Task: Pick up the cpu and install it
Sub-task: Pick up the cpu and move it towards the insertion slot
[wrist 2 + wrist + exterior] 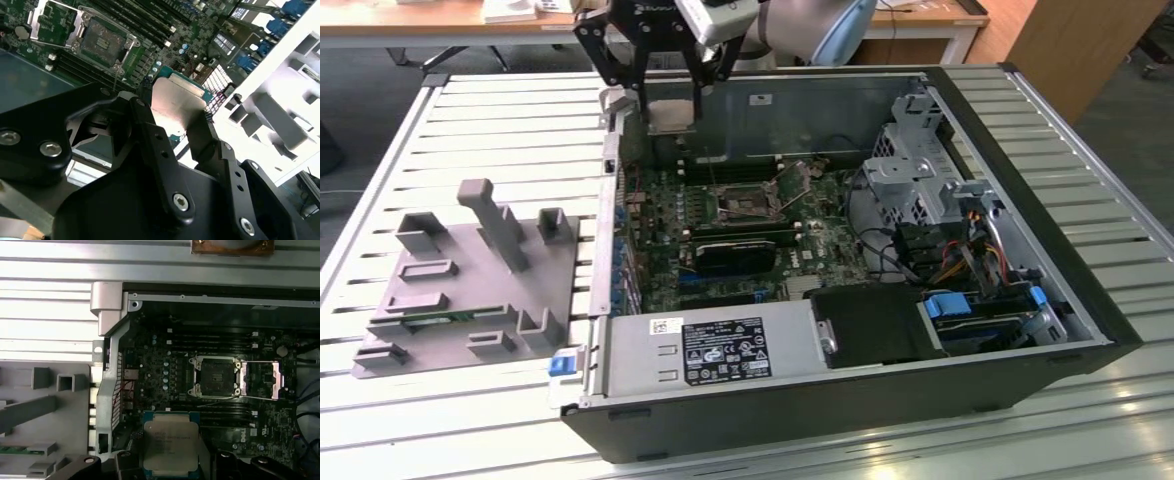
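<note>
- The arm (pixel 787 25) comes in from the top of the exterior view, with its black gripper (pixel 670 112) pointing down over the far corner of the open computer case (pixel 1067 250), on the exterior view's left
- The jaws are closed on the cpu (pixel 671 118), one finger (pixel 145 107) pressed on each of two opposite edges; the second wrist view shows the gripper (pixel 175 115) clamped around the chip's shiny metal top (pixel 177 102)
- The cpu hangs in the air above the motherboard (pixel 720 250), touching nothing but the fingers
- In the first wrist view the cpu (pixel 171 447) sits between the gripper (pixel 171 464) fingertips, well apart from the socket (pixel 216 376)
- The socket stands open, its metal frame (pixel 260 380) flipped out beside it
- There is fine print on the cpu's top and a white sticker (pixel 727 352) with dark print on the power supply; neither is read here
- A grey fixture (pixel 467 290) lies on the slatted table (pixel 374 200) beside the case, on the exterior view's left
</note>
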Robot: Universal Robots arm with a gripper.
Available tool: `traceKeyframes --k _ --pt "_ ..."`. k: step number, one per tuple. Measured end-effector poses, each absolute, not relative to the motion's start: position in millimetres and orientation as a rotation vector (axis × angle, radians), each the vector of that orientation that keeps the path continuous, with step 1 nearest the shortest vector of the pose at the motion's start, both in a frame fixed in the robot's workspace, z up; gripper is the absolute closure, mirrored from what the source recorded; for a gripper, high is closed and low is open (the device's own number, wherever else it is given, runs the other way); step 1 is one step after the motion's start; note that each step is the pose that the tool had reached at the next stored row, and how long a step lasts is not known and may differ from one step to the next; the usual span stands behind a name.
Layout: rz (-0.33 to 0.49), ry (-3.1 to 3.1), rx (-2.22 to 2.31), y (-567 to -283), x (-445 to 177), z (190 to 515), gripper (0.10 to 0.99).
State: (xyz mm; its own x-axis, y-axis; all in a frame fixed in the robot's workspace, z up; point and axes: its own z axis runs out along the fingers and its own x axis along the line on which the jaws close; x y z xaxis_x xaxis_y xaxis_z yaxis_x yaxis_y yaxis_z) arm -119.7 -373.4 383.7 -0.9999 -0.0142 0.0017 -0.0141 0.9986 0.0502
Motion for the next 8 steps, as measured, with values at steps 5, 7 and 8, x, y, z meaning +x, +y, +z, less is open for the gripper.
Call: traceKeyframes --k 5,7,8 --pt "-0.079 -3.139 0.022 -364 -102 382 0.557" --pt "-0.079 -3.139 0.022 -362 -95 381 0.557" --pt "-0.079 -3.139 0.022 -360 -92 381 0.557"
